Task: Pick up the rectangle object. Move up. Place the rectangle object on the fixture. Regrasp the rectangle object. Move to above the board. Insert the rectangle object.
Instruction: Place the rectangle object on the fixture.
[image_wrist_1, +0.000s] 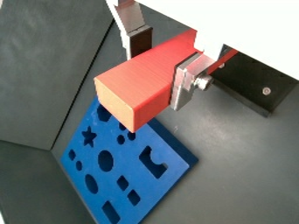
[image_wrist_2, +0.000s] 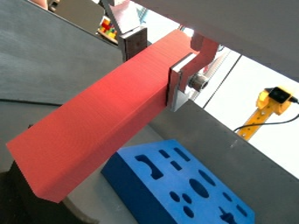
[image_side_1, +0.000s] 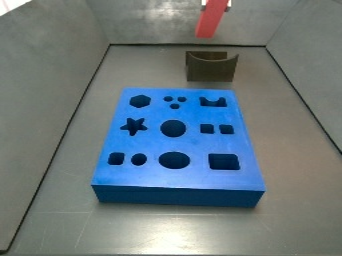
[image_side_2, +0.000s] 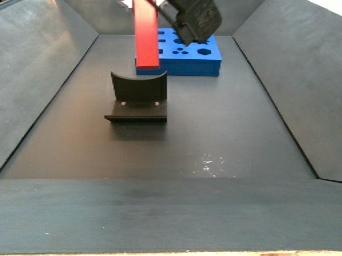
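The pincer (image_wrist_1: 163, 54) grips the rectangle object (image_wrist_1: 146, 80), holding it upright in the air above the fixture (image_side_2: 138, 98). Pickup and lift look done; fixture placement, regrasp and insertion into the board (image_side_1: 177, 140) remain.

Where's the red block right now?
The red block hangs upright in the gripper, in the air above the fixture in both side views, clear of its notch; the board lies apart.

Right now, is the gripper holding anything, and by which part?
Yes. The gripper is shut on the rectangle object, gripping its long side faces near one end. The block hangs upright above the fixture.
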